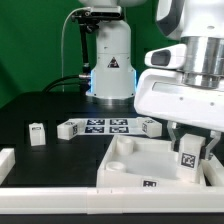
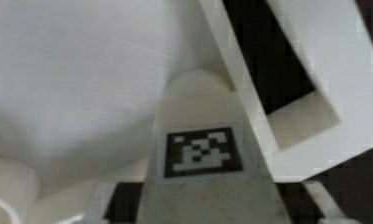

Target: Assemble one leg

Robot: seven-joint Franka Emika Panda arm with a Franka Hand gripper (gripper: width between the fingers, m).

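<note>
Gripper [image 1: 188, 152]: clamped on the leg [image 1: 187, 155], fingers on either side (tag facing the camera).
Leg: upright over the square white panel [image 1: 130, 160], at its corner on the exterior view's right.
Wrist view: leg's tag [image 2: 206, 151] fills the centre.
Bench [image 1: 45, 110]: another small tagged post [image 1: 37, 133] beside the marker board [image 1: 100, 126].

No readable words or numbers, only black-and-white marker tags on the leg [image 2: 204, 152], the marker board [image 1: 105, 126], and a triangular warning sign on the arm base [image 1: 112, 68]
</note>
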